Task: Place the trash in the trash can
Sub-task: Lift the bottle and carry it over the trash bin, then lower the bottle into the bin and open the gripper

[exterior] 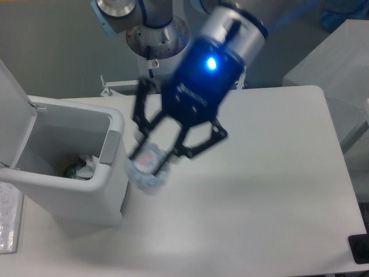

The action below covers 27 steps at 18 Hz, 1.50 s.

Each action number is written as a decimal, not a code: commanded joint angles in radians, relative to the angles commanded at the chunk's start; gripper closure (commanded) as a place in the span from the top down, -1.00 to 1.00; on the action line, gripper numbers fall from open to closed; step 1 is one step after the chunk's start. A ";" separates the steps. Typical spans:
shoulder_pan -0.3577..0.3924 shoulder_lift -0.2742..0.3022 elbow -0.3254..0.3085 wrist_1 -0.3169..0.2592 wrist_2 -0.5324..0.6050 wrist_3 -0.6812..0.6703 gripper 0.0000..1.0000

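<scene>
Nearly over the bin

Leftmost, the trash can stands with its lid up and some trash already inside. Just right of its rim, the gripper is clamped around the bottle, held above the table. Light, crushable, probably slippery plastic; grip mid-body. Open room rightward.

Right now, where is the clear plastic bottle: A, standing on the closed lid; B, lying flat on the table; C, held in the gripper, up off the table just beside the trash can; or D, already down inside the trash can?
C: the bottle sits between the fingers of the gripper, raised above the table next to the open trash can, whose lid is up.
</scene>
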State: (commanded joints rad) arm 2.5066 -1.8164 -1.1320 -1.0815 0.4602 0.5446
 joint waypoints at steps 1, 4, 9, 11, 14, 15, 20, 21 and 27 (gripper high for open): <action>-0.008 0.011 -0.017 0.000 -0.003 -0.002 -1.00; -0.049 0.077 -0.113 0.005 -0.008 0.003 -1.00; -0.118 0.124 -0.242 0.075 -0.006 0.000 -1.00; -0.124 0.121 -0.285 0.104 -0.006 0.005 -1.00; -0.127 0.117 -0.357 0.169 -0.006 0.006 -1.00; -0.130 0.118 -0.379 0.184 -0.006 0.012 -1.00; -0.140 0.123 -0.497 0.199 -0.003 0.147 -1.00; -0.140 0.121 -0.521 0.199 -0.003 0.181 -1.00; -0.141 0.115 -0.594 0.201 0.000 0.294 -0.02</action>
State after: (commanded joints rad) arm 2.3654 -1.7012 -1.7257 -0.8805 0.4602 0.8390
